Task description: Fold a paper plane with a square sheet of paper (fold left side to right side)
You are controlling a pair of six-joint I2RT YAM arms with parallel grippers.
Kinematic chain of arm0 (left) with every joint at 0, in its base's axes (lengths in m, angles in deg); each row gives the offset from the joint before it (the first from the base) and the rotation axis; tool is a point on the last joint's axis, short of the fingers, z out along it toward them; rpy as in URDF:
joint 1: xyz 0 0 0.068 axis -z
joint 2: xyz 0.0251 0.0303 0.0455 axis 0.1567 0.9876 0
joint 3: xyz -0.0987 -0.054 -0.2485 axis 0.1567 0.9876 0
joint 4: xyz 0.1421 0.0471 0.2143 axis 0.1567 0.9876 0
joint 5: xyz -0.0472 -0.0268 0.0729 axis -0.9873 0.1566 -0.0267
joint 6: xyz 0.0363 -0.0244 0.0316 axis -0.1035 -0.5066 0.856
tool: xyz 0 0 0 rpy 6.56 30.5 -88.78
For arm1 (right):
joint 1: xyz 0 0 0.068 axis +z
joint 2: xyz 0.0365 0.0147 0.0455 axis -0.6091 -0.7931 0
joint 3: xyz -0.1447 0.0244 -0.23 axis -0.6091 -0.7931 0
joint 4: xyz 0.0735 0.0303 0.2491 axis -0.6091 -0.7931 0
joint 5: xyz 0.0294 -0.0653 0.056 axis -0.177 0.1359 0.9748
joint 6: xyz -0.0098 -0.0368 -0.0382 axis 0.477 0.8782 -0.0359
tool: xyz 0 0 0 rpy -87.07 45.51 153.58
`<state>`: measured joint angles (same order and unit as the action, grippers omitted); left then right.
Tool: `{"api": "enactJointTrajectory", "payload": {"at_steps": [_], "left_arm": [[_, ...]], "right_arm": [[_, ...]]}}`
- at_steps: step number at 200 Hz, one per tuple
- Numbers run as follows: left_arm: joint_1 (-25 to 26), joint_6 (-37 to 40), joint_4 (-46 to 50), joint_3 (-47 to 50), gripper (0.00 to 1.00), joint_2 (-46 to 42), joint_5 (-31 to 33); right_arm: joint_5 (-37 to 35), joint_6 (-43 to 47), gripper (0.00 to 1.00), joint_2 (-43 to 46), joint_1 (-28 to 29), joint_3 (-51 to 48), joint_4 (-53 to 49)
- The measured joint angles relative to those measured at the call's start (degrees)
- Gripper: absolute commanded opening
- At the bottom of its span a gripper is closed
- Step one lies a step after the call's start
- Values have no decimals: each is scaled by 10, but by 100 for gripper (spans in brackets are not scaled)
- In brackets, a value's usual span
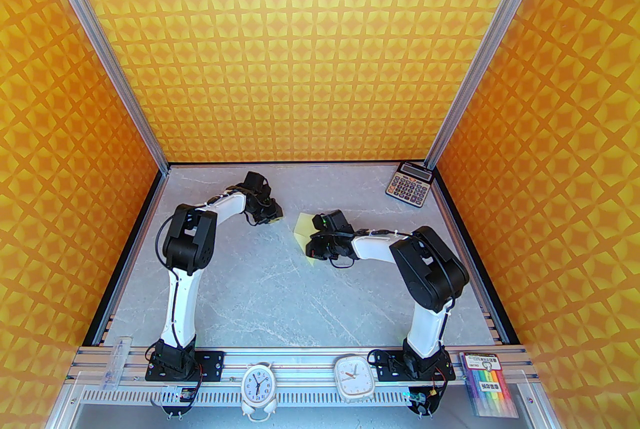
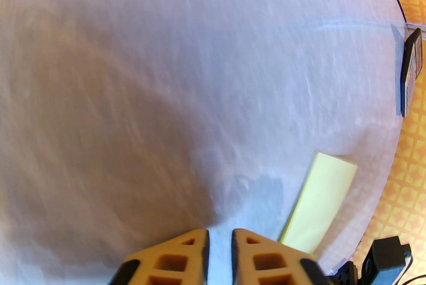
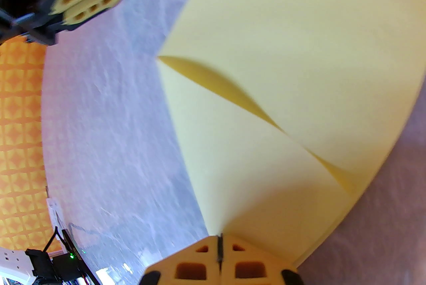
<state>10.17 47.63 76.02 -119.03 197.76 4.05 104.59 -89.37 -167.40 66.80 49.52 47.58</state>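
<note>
The folded sheet of paper (image 1: 303, 228) lies near the middle of the grey marbled table (image 1: 300, 307), its long axis running roughly far to near. The right gripper (image 3: 219, 243) pinches its edge tight. The left gripper (image 2: 219, 237), just beside the paper, is narrowly parted and empty. Orange patterned walls (image 1: 320, 41) surround the table.

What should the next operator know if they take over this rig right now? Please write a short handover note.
Left gripper: slightly open, empty, above the bare table, beside the sheet.
Right gripper: shut on an edge of the square sheet of paper.
Sheet: mid-table, doubled over, with the top layer bulging rather than lying flat.
Done: apparently the first fold, but only loosely.
Left: press the crease flat, then make all the nose and wing folds; there is no plane shape yet.
</note>
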Motion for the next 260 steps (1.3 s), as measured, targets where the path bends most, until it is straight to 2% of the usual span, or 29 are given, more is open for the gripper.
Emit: {"api": "enactJointTrajectory", "payload": {"at_steps": [18, 64, 139, 193, 236, 260], "left_arm": [[23, -3, -6, 27, 27, -28, -1], [66, -22, -37, 89, 27, -64, -4], [70, -34, -54, 111, 29, -64, -4], [76, -45, -81, 119, 34, -64, -16], [81, -49, -104, 128, 34, -64, -21], [84, -50, -110, 128, 30, -64, -26]], "right_arm": [[-14, 6, 8, 0, 0, 27, -40], [-43, 36, 8, 2, -6, 95, -104], [-66, 70, 7, -38, -17, 116, -137], [-70, 70, 7, -47, -18, 116, -135], [-70, 70, 6, -47, -18, 115, -134], [-69, 70, 6, -47, -18, 115, -132]]}}
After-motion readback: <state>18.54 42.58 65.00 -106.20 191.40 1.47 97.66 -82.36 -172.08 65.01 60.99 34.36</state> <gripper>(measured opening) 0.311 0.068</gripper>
